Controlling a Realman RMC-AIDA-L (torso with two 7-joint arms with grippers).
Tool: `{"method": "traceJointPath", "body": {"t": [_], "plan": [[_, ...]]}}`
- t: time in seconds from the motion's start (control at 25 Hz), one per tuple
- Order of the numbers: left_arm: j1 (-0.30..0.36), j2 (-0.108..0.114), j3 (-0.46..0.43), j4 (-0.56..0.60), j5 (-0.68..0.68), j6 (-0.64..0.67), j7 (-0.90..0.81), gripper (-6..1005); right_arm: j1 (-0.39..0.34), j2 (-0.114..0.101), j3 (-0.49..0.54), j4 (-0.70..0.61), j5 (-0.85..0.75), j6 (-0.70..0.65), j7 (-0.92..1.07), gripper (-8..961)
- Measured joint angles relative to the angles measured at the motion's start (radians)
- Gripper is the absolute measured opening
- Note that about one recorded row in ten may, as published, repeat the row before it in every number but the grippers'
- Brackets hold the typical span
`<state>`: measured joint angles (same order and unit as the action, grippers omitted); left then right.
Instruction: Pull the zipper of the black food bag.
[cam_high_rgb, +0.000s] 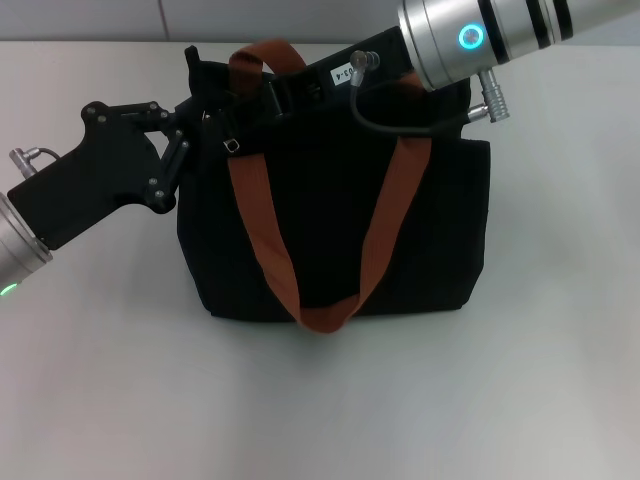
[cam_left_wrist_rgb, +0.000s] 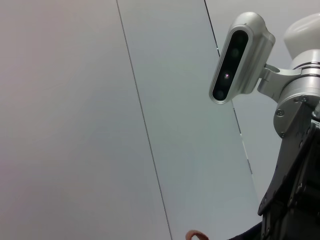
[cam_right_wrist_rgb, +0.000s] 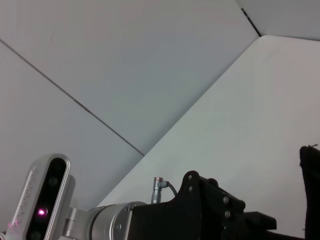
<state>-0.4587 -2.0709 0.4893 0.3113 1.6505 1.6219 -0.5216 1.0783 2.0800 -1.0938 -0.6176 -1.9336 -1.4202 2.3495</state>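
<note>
The black food bag (cam_high_rgb: 330, 230) stands upright on the white table, one rust-orange handle (cam_high_rgb: 265, 235) hanging over the front, the other looping up at the top. A small silver zipper pull (cam_high_rgb: 233, 147) hangs near the bag's top left, beside one strap. My left gripper (cam_high_rgb: 190, 128) reaches in from the left, its fingers closed onto the bag's top left corner. My right gripper (cam_high_rgb: 275, 92) comes in from the upper right and lies along the bag's top edge, black against the black fabric. The right wrist view shows the left gripper's body (cam_right_wrist_rgb: 210, 212) and a sliver of the bag (cam_right_wrist_rgb: 311, 195).
The white table (cam_high_rgb: 540, 380) spreads around the bag, with a pale wall behind it. The right arm's cable (cam_high_rgb: 400, 122) loops over the bag's top right. The left wrist view shows the wall, the right arm's wrist camera (cam_left_wrist_rgb: 240, 55) and a tip of orange strap (cam_left_wrist_rgb: 197, 235).
</note>
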Motion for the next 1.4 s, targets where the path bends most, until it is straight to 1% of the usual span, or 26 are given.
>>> {"method": "traceJointPath", "body": {"t": [0.12, 0.32, 0.6, 0.68, 1.4], "plan": [[0.0, 0.0, 0.0, 0.0, 0.0, 0.0, 0.0, 25, 0.0, 0.0, 0.0, 0.0, -0.001, 0.001, -0.001, 236], [0.0, 0.0, 0.0, -0.001, 0.0, 0.002, 0.0, 25, 0.0, 0.0, -0.001, -0.005, -0.001, 0.003, -0.002, 230], [-0.001, 0.0, 0.0, -0.01, 0.0, 0.008, 0.0, 25, -0.002, 0.0, -0.001, -0.007, -0.001, 0.004, -0.003, 154], [-0.001, 0.0, 0.0, -0.011, 0.0, 0.008, 0.0, 25, -0.003, 0.0, -0.001, -0.007, -0.001, 0.005, -0.003, 89], [0.0, 0.0, 0.0, -0.011, 0.0, 0.012, 0.0, 25, -0.006, 0.001, -0.011, -0.004, -0.001, 0.004, 0.004, 92]]}}
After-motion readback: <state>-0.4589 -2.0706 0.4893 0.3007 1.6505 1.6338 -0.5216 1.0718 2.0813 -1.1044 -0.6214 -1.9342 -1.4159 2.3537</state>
